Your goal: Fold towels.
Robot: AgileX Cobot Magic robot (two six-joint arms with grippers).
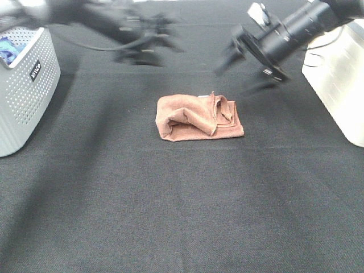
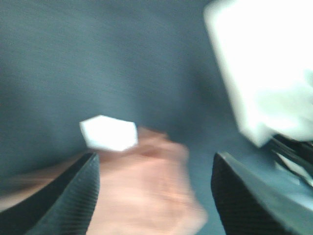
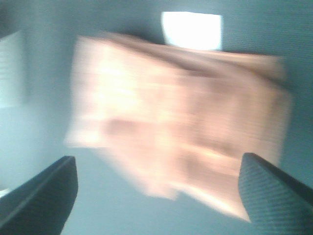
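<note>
Towel sits in the middle of the black bench, folded over into a rough rectangle. The layers are loose: a rolled fold runs along its left part and the edges bunch up unevenly toward the right. Nothing is touching it.

Left gripper hangs above the bench behind the towel, to the left of it, and is heavily smeared in the high view. From its wrist camera the gripper has both dark fingers spread wide, with nothing pinched between them. The towel shows as a pinkish blur below, with a small white patch at its edge, too blurred to identify.

Right gripper hovers behind the towel's right end, clear of the cloth, with its jaws splayed wide. In its wrist view the gripper has textured fingers far apart and empty. The towel fills the frame beneath, soft and streaked, with a bright white rectangle beside its far edge.

A perforated grey basket stands at the bench's left edge with something blue inside. A white bin stands at the right edge. Both are well apart from the towel.
</note>
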